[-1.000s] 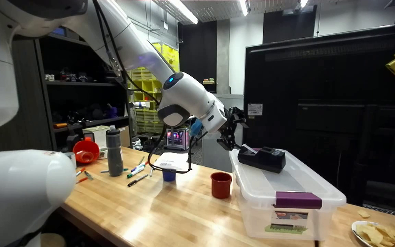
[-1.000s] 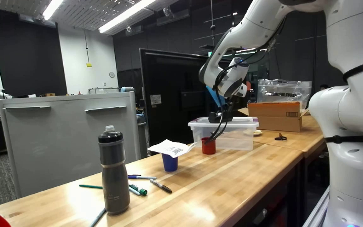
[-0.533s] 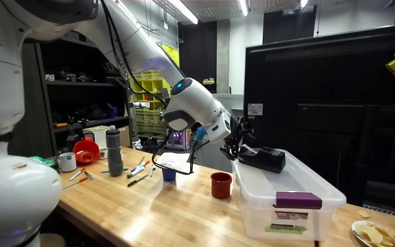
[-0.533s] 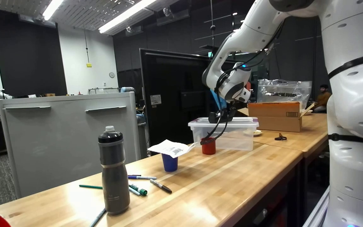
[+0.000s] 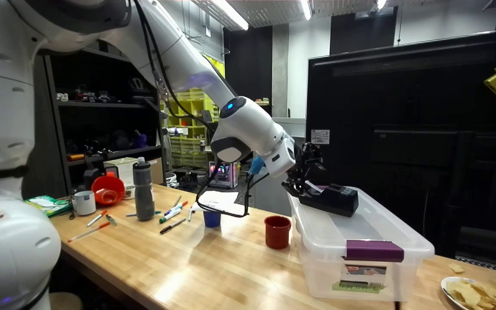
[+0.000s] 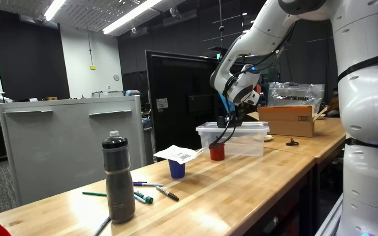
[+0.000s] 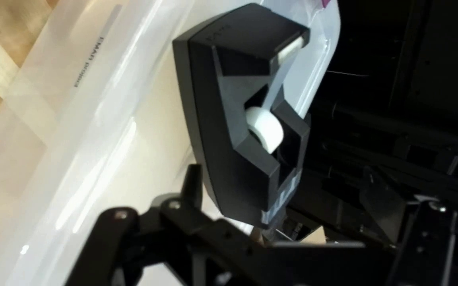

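While my black gripper (image 7: 282, 178) hangs with its jaws spread wide, gripping nothing, an angular black plastic tape dispenser (image 7: 233, 159) sits just beside them, atop a translucent, purple-latched plastic bin (image 5: 325, 277). In an exterior view, a dark red cylindrical mug (image 5: 277, 234) stands just left of that bin.

In comparison with one second ago, the gripper (image 5: 307, 177) has come lower and closer to the black tape dispenser (image 5: 333, 200), and in an exterior view its lower finger (image 5: 292, 188) now appears just at the dispenser's end; if they touch, I cannot tell. The rounded white arm link (image 5: 13, 254) has moved away from the dispenser, so the white mug (image 5: 84, 203), well apart from it, is now fully visible, and a green packet (image 5: 49, 205), even farther from it, has appeared
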You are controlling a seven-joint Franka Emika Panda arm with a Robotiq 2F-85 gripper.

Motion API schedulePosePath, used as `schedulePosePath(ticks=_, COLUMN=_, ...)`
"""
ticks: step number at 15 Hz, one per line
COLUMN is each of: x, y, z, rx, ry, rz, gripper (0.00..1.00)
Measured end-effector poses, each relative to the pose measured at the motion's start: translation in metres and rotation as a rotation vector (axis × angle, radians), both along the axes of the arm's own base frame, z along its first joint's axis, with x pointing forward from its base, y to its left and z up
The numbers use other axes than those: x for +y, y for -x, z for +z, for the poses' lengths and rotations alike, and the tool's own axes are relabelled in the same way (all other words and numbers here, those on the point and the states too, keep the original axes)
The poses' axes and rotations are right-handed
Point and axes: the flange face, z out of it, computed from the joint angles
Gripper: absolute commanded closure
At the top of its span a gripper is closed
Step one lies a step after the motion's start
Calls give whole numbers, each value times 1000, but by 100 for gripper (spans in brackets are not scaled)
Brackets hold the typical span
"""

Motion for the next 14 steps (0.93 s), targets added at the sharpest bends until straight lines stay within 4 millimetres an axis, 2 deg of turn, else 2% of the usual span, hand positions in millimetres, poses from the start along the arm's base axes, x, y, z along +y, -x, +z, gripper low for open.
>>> schedulePosePath(ticks=6, x=16, y=-6, z=46, rx=-42, ry=139, rz=144, gripper=0)
schedulePosePath(ticks=10, x=55, y=-6, z=58, rx=-73, ry=157, rz=270, gripper=0)
schedulePosePath(ticks=14, x=86, y=7, z=66, rx=-106, ry=147, rz=378, gripper=0)
